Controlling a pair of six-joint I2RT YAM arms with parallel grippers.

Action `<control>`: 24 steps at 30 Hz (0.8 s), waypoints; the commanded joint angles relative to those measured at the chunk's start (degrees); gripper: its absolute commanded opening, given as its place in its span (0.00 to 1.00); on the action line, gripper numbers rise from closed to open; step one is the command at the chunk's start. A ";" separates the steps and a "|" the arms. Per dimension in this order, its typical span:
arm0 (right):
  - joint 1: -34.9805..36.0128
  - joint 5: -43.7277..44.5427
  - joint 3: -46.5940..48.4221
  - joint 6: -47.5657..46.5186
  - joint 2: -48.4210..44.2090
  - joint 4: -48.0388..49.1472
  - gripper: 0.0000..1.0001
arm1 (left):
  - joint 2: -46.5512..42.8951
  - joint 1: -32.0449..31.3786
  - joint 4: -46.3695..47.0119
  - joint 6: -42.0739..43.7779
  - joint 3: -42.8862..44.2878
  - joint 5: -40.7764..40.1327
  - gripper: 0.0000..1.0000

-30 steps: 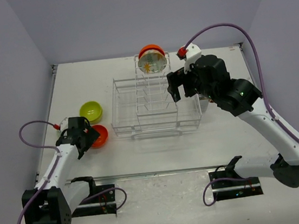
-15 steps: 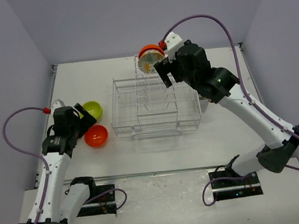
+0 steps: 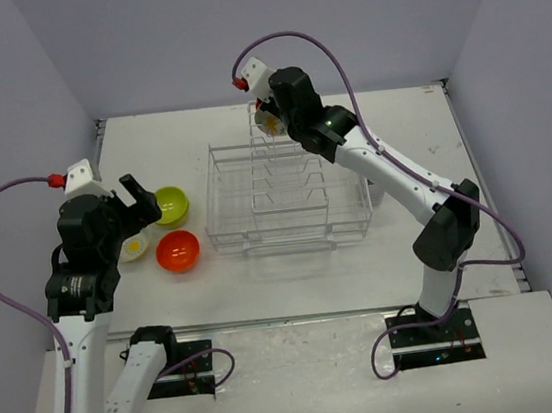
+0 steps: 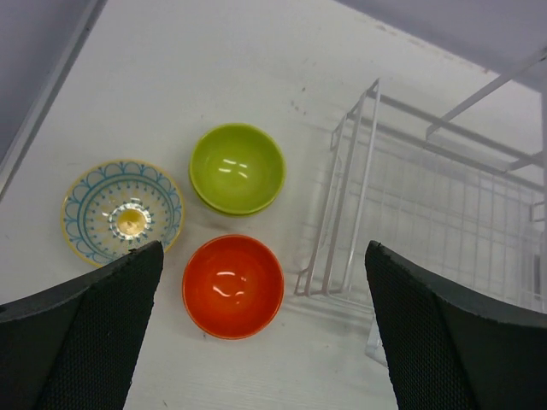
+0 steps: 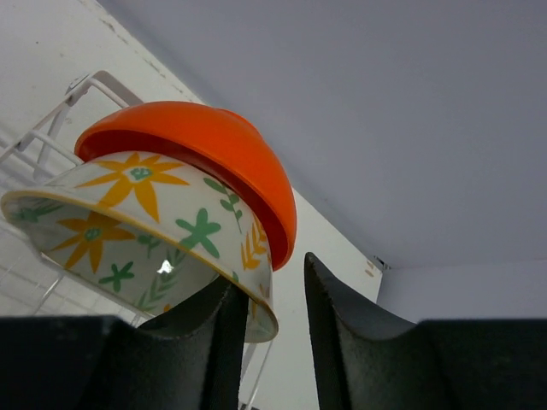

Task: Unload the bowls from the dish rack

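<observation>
The white wire dish rack [image 3: 285,193] stands mid-table. At its back slots a cream flower-patterned bowl [image 5: 145,213] leans on edge, with an orange-red bowl [image 5: 214,145] nested behind it. My right gripper [image 5: 269,278] straddles the cream bowl's rim. One finger is inside the bowl, the other outside with a gap showing. Left of the rack, a lime-green bowl [image 4: 237,168], an orange-red bowl [image 4: 232,286] and a blue-and-yellow patterned bowl [image 4: 122,212] sit upright on the table. My left gripper [image 4: 263,248] hovers open high above them, holding nothing.
A small grey cutlery cup [image 3: 377,194] hangs on the rack's right side. The rack's near left corner [image 4: 329,273] lies close to the orange-red bowl. Purple walls enclose the table on three sides.
The right gripper swung left and back to the rack's rear slots and narrowed its jaws round the cream bowl's rim. The left arm rose away from the orange-red bowl on the table.
</observation>
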 commanded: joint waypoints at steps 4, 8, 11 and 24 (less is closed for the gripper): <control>-0.11 3.73 -1.13 -4.97 0.75 8.89 0.28 | 2.27 -0.18 0.77 3.46 -4.56 2.83 1.00; -0.11 4.70 -2.53 -4.97 1.03 9.94 0.03 | 2.18 -0.18 0.60 3.55 -3.07 1.59 1.00; -0.11 5.75 -3.76 -5.41 0.06 12.13 0.00 | 2.53 -0.18 0.51 3.55 -2.98 1.68 1.00; 0.07 7.95 -5.70 -6.64 -7.23 18.73 0.00 | 2.80 -0.18 0.42 3.11 -0.08 1.59 1.00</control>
